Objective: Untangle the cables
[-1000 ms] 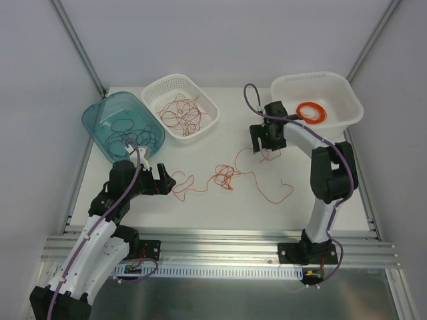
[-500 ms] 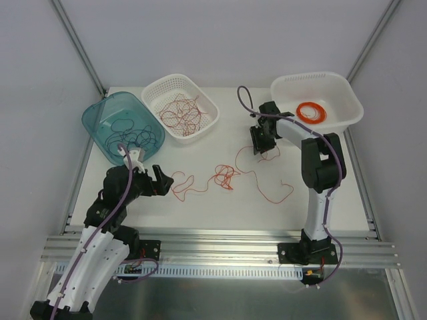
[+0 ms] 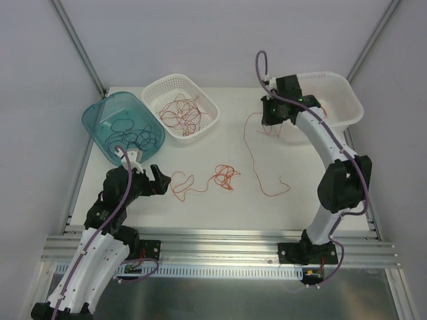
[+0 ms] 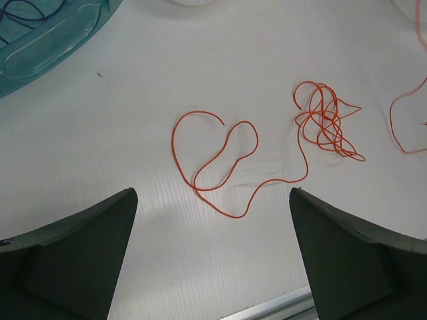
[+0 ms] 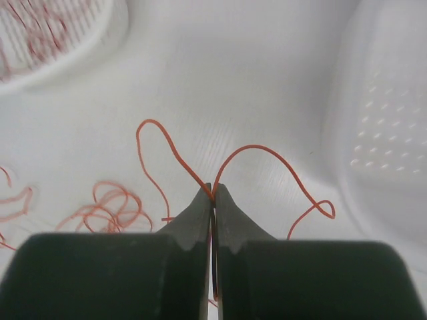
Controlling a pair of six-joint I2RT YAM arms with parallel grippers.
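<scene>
Cables [image 3: 225, 175]: a small orange-red tangle lies mid-surface. A loose strand [image 4: 175, 143] runs out of it toward the left arm.
Held cable [image 5: 257, 147]: one orange-red wire is pinched near its middle, well above the surface [image 3: 200, 143] and just beside the white bin [image 3: 347, 93]. Its tail hangs down and trails on the surface to the right of the tangle.
Sorted cables: dark wires lie in the teal bin [image 3: 100, 117] and red wires in the white basket [image 3: 160, 90].
Right jaws: closed tight on the held cable, which loops out to either side of the tips.
Left jaws: wide open and gripping nothing, well above the surface by the loose strand's left end.
Separation: in the top view the trailing tail appears apart from the tangle. The wire is too fine to be certain.
Risk 1, slip: the wire is hair-thin and caught only at the very tips. A quick swing or a snag on the tail could pull it free.
Risk 2, re-tangling: carrying the held cable leftward would drag its tail across the tangle and could hook it again.
Risk 3, spill: a curly tail may catch on the white bin's rim and spring back out on release.
Risk 4, left side: the loose strand lies flat on the surface, so closing on it may miss. Pulling it without holding the tangle would likely tighten the knot.
Recommendation: lift the tail fully clear before any sideways travel.
</scene>
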